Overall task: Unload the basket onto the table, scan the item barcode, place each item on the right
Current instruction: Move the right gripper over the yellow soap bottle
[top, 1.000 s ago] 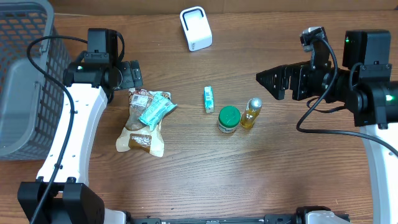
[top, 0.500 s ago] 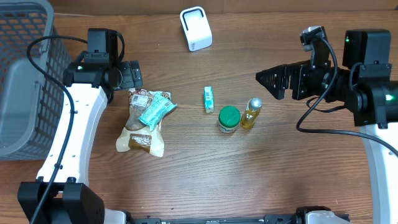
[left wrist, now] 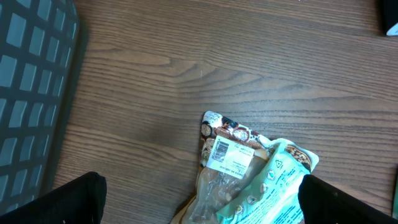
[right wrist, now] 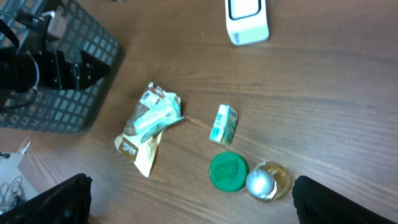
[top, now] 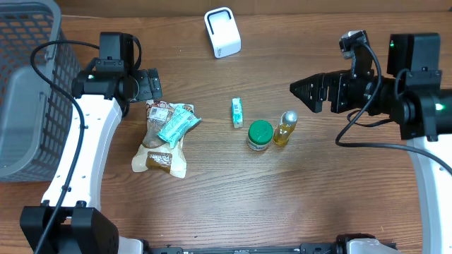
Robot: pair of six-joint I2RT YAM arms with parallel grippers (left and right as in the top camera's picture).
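Left hand [top: 152,86]: fingers [left wrist: 68,199] apart, holding nothing. It hangs over the bench [top: 212,204], well to the left-arm side of the jar [top: 260,134] and a little farther back. The left wrist view shows its two dark fingers at the lower corners, wide, with the bag and the teal pack in view between them.

Bag [top: 161,144]: brown, flat on the bench, left of the jar; its top end with a white barcode label sits just below the left hand. A teal pack [top: 176,125] lies slanted across the bag's upper part, touching it.

Right hand [top: 304,95]: fingers apart, holding nothing, raised off the bench, right of the jar and farther back, pointing toward the middle.

Jar: green lid, upright, mid-bench. Bottle [top: 285,128]: amber, silver cap, just beside the jar on its right-arm side; contact cannot be told. Box [top: 237,112]: small, green and white, lying just behind the jar on its left, apart from it.

Scanner [top: 222,32]: white, well behind the jar, near the far edge, nothing at it.

Basket [top: 21,85]: grey mesh, far left of the jar, past the left arm.

No item is in either hand.
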